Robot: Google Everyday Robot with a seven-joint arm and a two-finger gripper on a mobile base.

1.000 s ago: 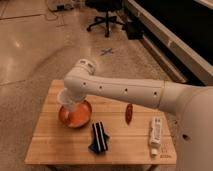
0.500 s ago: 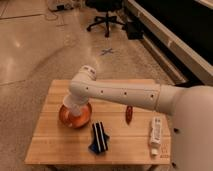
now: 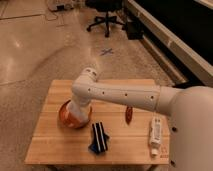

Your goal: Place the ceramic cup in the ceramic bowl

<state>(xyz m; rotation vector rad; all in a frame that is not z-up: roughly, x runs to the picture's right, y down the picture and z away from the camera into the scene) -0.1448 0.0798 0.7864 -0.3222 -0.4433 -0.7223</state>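
The ceramic bowl point(image 3: 67, 118), orange, sits on the left half of the wooden table point(image 3: 55, 145). My white arm reaches in from the right, and its gripper point(image 3: 76, 113) points down over the bowl. The white shape at the arm's tip is the gripper itself, part open; I cannot make out the ceramic cup point(image 3: 73, 116), so I cannot tell whether the gripper holds it.
A dark blue and black packet point(image 3: 99, 138) lies in front of the bowl. A reddish-brown oblong item point(image 3: 129, 114) lies at centre right. A white printed tube point(image 3: 155, 134) lies near the right edge. An office chair point(image 3: 107, 15) stands on the floor beyond.
The arm has lowered and shifted a little forward, bringing the gripper down closer to the bowl.
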